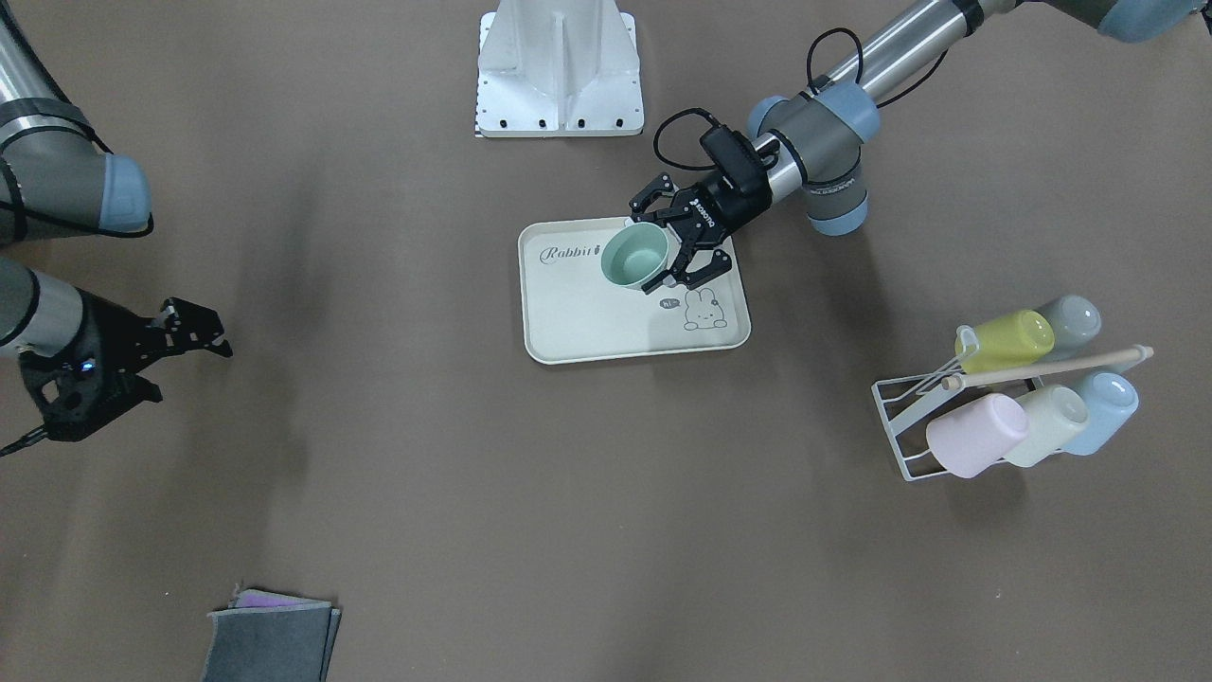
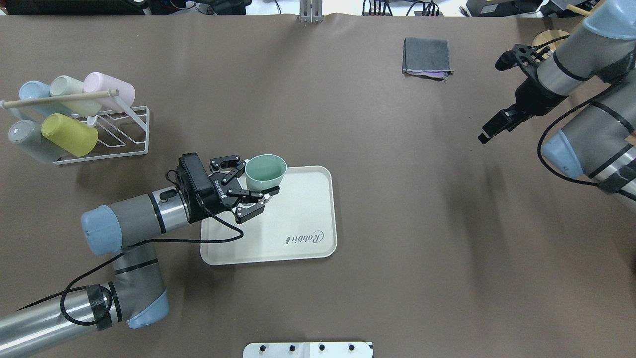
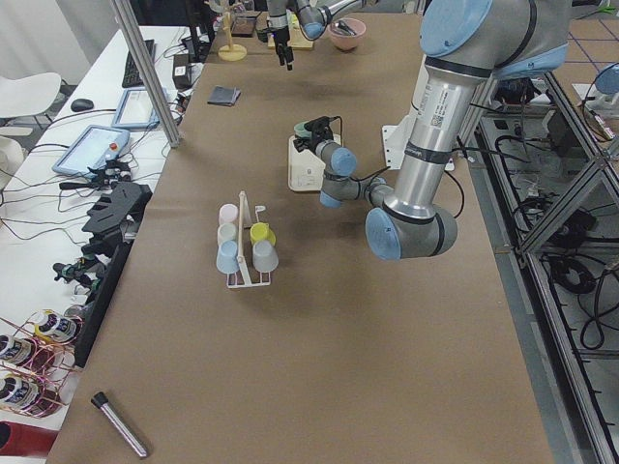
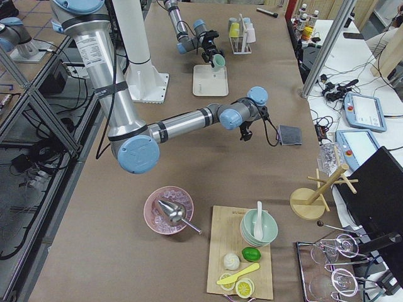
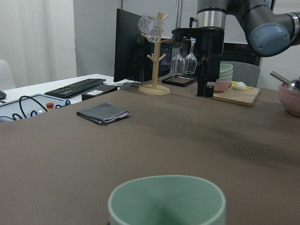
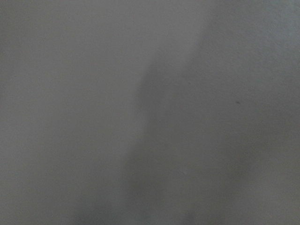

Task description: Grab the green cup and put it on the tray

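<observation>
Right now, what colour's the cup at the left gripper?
Cup: pale mint green, clearest in the front-facing view.

cup (image 2: 266, 171) over tray (image 2: 298, 214) (in left gripper (image 2: 256, 183)) | rack (image 2: 124, 133) left | cloth (image 2: 426, 55) behind-right

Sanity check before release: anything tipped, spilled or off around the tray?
Nothing stands out. The green cup is upright in the left hand above the tray, nothing spilled; the other cups rest on the rack.
</observation>
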Controlling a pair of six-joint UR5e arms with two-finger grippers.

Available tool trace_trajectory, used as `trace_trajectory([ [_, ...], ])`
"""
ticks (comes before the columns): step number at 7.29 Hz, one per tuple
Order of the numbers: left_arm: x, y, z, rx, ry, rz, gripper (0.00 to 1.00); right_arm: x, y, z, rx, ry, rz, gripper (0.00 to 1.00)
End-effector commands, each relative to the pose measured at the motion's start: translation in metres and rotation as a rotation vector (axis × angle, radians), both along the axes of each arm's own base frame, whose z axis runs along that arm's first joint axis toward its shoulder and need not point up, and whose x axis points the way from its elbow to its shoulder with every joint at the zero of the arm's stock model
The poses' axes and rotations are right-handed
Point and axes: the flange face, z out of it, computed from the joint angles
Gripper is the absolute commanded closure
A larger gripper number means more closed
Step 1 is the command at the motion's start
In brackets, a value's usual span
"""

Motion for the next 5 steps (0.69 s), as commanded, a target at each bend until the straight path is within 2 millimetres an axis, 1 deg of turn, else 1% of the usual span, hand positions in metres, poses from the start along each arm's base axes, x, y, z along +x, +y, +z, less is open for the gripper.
trace_trajectory([
  [1, 0.019, -0.006, 0.002, -0.027, -0.011, 0.011, 1.0, 0.054, 0.012, 0.039, -0.035, 0.065, 0.009, 0.0],
  [2, 0.023, -0.008, 0.007, -0.033, -0.024, 0.011, 1.0, 0.08, 0.026, 0.065, -0.075, 0.09, 0.041, 0.0],
  [3, 0.03, -0.009, 0.009, -0.036, -0.033, 0.019, 1.0, 0.093, 0.042, 0.073, -0.074, 0.108, 0.055, 0.01],
  [4, 0.034, -0.006, 0.005, -0.055, -0.016, 0.037, 1.0, 0.104, 0.063, 0.08, -0.058, 0.155, 0.069, 0.01],
  [5, 0.037, -0.002, 0.003, -0.056, -0.013, 0.045, 1.0, 0.108, 0.073, 0.084, -0.054, 0.172, 0.074, 0.01],
])
